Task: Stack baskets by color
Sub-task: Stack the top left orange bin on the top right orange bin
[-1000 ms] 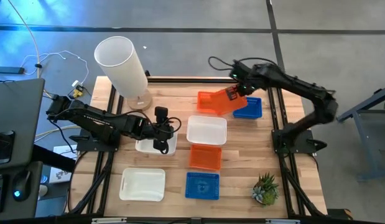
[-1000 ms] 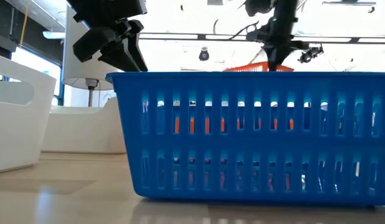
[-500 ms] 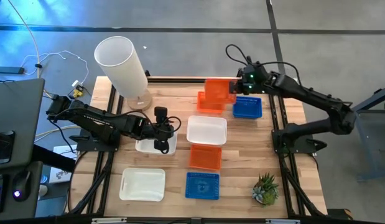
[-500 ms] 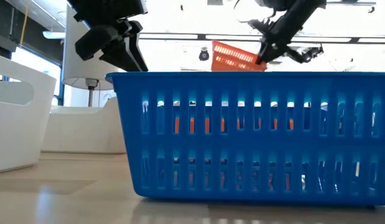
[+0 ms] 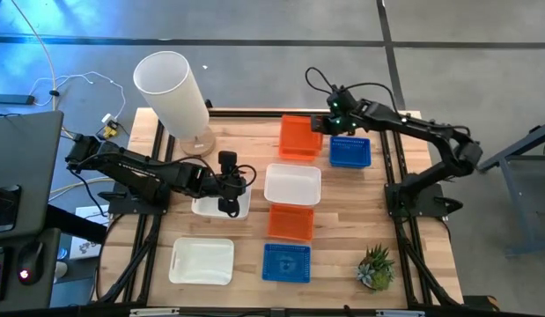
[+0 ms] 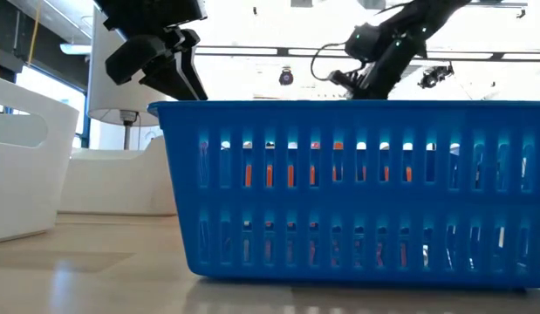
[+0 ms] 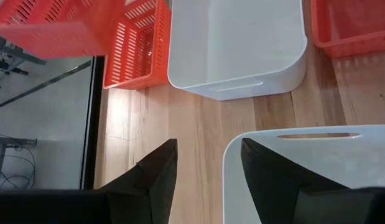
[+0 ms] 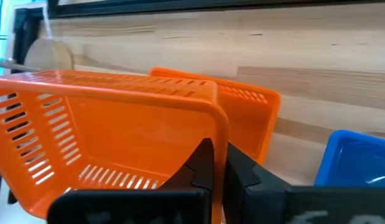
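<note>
The right tool (image 8: 218, 163) pinched an orange basket's (image 8: 105, 134) rim above another orange basket (image 8: 251, 121). The left tool (image 7: 208, 163) stood open astride a white basket's (image 7: 304, 165) wall.

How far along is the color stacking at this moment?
Nothing looks fully stacked yet. In hand: the right claw is shut on an orange basket, holding it over a second orange basket at the far edge. Left: the third orange basket, two visible blue baskets and three white baskets lie apart. The left claw hangs open over one white basket's wall.
</note>
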{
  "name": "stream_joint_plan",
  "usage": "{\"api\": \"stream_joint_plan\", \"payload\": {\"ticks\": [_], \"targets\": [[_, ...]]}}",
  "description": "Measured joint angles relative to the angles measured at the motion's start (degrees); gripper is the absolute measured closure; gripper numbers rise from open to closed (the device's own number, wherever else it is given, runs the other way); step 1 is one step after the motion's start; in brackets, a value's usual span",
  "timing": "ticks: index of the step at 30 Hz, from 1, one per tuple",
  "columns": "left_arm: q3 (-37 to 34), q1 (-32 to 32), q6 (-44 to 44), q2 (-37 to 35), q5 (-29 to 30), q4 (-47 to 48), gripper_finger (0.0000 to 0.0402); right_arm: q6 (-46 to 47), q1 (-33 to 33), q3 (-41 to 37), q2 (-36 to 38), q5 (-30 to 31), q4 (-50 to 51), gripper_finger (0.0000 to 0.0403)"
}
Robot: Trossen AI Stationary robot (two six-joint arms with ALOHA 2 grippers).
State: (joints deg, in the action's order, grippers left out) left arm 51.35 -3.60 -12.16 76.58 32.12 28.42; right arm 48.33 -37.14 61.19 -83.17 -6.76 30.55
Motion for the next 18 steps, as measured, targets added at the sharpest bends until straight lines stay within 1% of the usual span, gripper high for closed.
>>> {"api": "stream_joint_plan", "payload": {"ticks": [9,18], "targets": [[0.00,0.09,2.55,0.00,0.00,0.00,0.0236,2.69,-1.33,0.00,-3.76,-2.62,0.09,0.0403],[0.00,0.09,2.55,0.00,0.00,0.10,0.0236,2.71,-2.17,0.00,-7.31,-3.90,0.42,0.0403]]}}
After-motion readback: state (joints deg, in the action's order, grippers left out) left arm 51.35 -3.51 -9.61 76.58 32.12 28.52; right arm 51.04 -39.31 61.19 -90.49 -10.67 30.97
